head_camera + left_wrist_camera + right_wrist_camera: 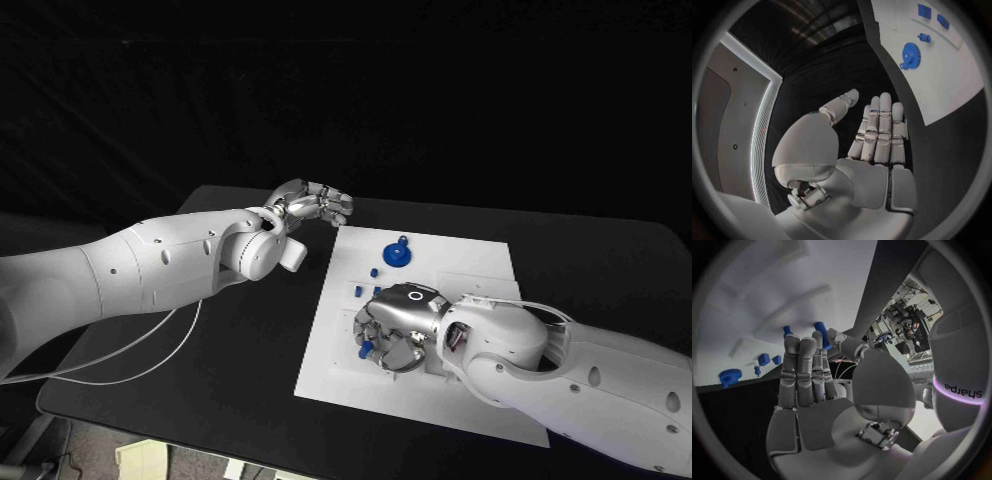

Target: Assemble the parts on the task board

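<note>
My right hand (397, 330) sat low over the task board (476, 255), in the lower middle of the head view, fingers pointed down at the board's left part. A small blue part (366, 350) showed just beside the fingertips there, at their left and lower edge. In the right wrist view the fingers (804, 375) lay straight and close together, with a blue part (821, 334) standing right at their tips and a smaller blue one (787, 331) beside it; whether the thumb and a finger pinched either part I could not tell, as the tips hid the contact. Further off on the board, in that same view, lay two small blue blocks (769, 359) and a blue gear (729, 376), toward the left edge of the frame. In the head view the gear (395, 253) lay on the upper left part of the board, above my right hand and well apart from it, with some small blue pieces (356, 290) between gear and hand. My left hand (315, 205) hung off the board, just beyond its upper left corner, above the black table (216, 390). In the left wrist view its fingers (879, 130) stretched flat and side by side, thumb apart, holding nothing, with the gear (910, 54) on the board toward the upper right of the frame, well clear of the fingertips.
</note>
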### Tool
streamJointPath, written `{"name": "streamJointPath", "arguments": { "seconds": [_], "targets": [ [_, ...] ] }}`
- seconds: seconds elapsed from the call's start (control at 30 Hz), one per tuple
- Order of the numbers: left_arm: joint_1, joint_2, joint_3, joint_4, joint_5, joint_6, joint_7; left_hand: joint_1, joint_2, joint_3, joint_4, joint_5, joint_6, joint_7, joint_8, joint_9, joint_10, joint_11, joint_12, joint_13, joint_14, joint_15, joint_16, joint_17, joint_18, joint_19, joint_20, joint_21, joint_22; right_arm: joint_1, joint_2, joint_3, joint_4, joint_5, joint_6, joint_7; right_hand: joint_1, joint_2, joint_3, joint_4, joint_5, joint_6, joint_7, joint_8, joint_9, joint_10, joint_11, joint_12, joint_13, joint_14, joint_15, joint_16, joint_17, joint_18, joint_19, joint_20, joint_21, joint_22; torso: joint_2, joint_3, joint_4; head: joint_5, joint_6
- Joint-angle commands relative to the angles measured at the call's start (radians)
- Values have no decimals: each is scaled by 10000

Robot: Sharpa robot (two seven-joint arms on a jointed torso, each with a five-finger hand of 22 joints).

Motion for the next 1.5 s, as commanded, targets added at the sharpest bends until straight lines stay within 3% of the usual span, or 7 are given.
{"name": "streamJointPath", "arguments": {
  "seconds": [0.03, 0.07, 0.13, 0.33, 0.8, 1.13, 1.5],
  "targets": [
    [7, 8, 7, 17, 48, 131, 71, -80, 22, -20, 4, 47, -74, -26, 3, -14, -79, -13, -59, -10, -5, 6, -62, 13, 70, -102, 2, -47, 17, -15, 57, -16, 2, -134, 372, 155, -166, 83, -6, -139, 164, 120, -21, -4, 947, -64, -12, -28, 57, 0, -33, -72, 28, 137, -33, -7, 39, 30, -2, -2, 2, 3, -10],
    [7, 11, 7, 19, 48, 136, 67, -80, 20, -21, 4, 46, -75, -26, 3, -14, -79, -13, -59, -10, -5, 6, -63, 15, 70, -102, 2, -47, 17, -15, 75, -19, -1, -134, 395, 163, -431, 127, -188, -334, 822, 154, -35, -45, 979, -61, -13, -57, 151, -6, -25, -73, 80, 137, -52, 6, 64, 77, -2, -2, 2, 3, -10],
    [7, 12, 7, 19, 48, 137, 63, -80, 20, -21, 4, 46, -75, -26, 4, -14, -79, -13, -59, -10, -5, 6, -64, 16, 70, -103, 2, -47, 18, -15, 102, -28, -24, -134, 471, 168, -621, 152, -433, -487, 1385, 178, -45, -64, 1008, -60, -16, -79, 210, -13, -20, -75, 116, 137, -60, 7, 84, 110, 1, -1, 2, 6, -9],
    [7, 5, 7, 21, 48, 145, 56, -81, 16, -22, 3, 45, -78, -25, 4, -14, -81, -12, -61, -10, -4, 7, -68, 22, 70, -103, 3, -48, 20, -15, 147, -83, -86, -133, 449, 129, -1096, 206, -1498, -852, 2684, 206, -71, -213, 1077, -88, 11, -217, 402, -42, -12, -137, 215, 137, -122, 19, 77, 173, -1, -2, 0, 7, -10],
    [8, -10, 7, 31, 41, 200, 23, -81, 8, -25, 2, 40, -88, -21, 4, -17, -87, -10, -66, -11, -8, 9, -82, 38, 70, -106, 4, -52, 26, -14, 63, -107, -118, 134, -35, 128, -1519, 91, -2458, -813, 2198, 102, 11, -460, 1060, -192, 53, -395, 521, -73, 32, -269, 219, 137, -192, 47, -24, 147, 0, 3, -2, 16, -11],
    [8, -16, 6, 35, 29, 260, 29, -54, 3, -15, -12, 41, -101, -18, 6, -19, -96, -7, -73, -12, -14, 11, -103, 61, 71, -114, 4, -60, 34, -14, -56, -107, -113, 325, -794, 94, -1473, -277, -3084, -854, 2205, -743, 402, -1019, 923, -687, 231, -753, 550, -143, 189, -514, 44, 137, -335, 114, -263, 28, -1, 2, -6, 7, 7],
    [9, 19, 6, -8, 29, 354, 57, -72, -26, -31, -8, 38, -122, -3, 7, -23, -112, 4, -86, -15, -29, 21, -136, 91, 62, -133, 16, -77, 43, -13, -116, -107, -103, 684, -1059, 272, -1421, -504, -3422, -842, 2251, -1150, 588, -1282, 792, -1209, 405, -1069, 509, -164, 341, -527, 31, 137, -350, 130, -348, -5, -1, -4, -6, 4, 34]
  ]
}}
